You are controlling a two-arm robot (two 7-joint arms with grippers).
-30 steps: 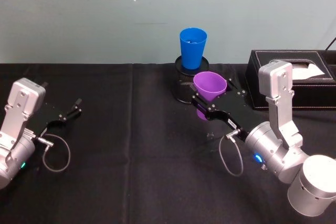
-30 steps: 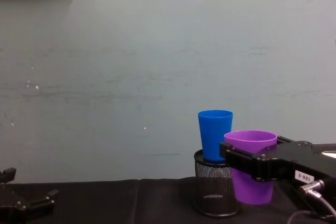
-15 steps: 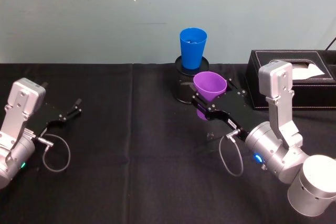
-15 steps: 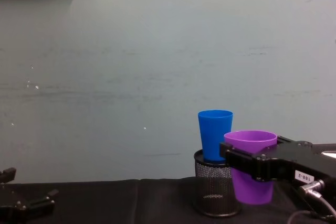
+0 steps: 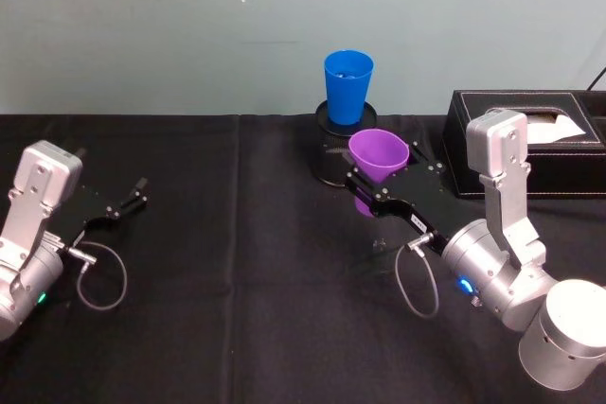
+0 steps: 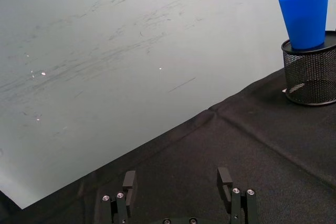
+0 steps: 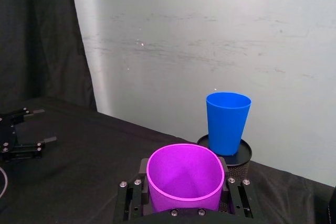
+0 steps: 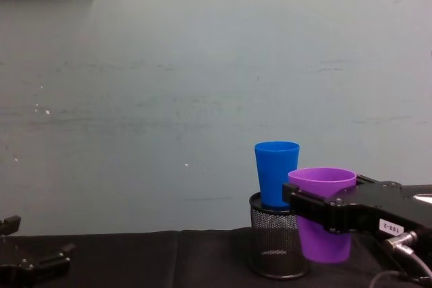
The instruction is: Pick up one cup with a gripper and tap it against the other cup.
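Observation:
My right gripper (image 5: 379, 191) is shut on the purple cup (image 5: 378, 155), holding it upright above the table; the same gripper (image 8: 320, 208) and purple cup (image 8: 322, 179) appear in the chest view, and the purple cup (image 7: 185, 176) fills the near part of the right wrist view. The blue cup (image 5: 347, 86) stands upright on top of a black wire-mesh pen holder (image 5: 333, 153), just behind and left of the purple cup; I cannot tell whether the two touch. The blue cup (image 7: 227, 122) also shows beyond the purple one. My left gripper (image 5: 121, 205) rests open at the far left, and the left gripper (image 6: 178, 188) holds nothing.
A black box with white stitching (image 5: 530, 139) sits at the back right, beside my right arm. The table is covered by a black cloth (image 5: 237, 281), with a pale green wall behind. The blue cup (image 6: 306, 14) and mesh holder (image 6: 311, 72) appear far off in the left wrist view.

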